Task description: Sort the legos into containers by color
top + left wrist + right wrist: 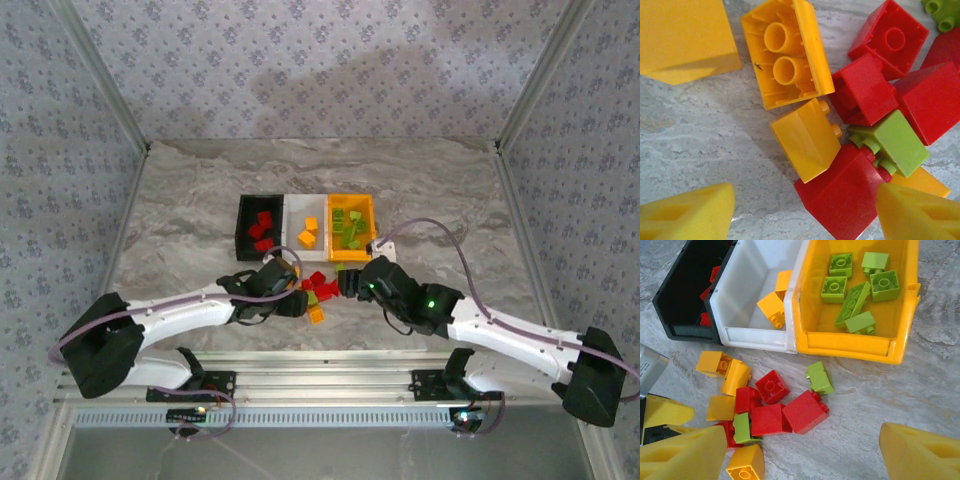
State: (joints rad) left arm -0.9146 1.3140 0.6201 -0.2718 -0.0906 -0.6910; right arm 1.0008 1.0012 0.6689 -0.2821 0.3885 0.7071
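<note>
Left jaws, unclenched, bracket the loose legos [807,137]; right jaws hang released. Next, likely: pinch one brick for the containers [752,337].

In the left wrist view, an orange brick [685,37] runs off the top-left corner and a green brick [942,12] off the top-right. The lowest red brick [840,200] is cut by the bottom edge and partly hidden behind a yellow fingertip [920,215]. In the right wrist view, the black bin [687,327] loses its far end to the top edge. Its wall hides most of the red bricks [715,274] inside. From above, the loose pile [318,280] is too small to count.
</note>
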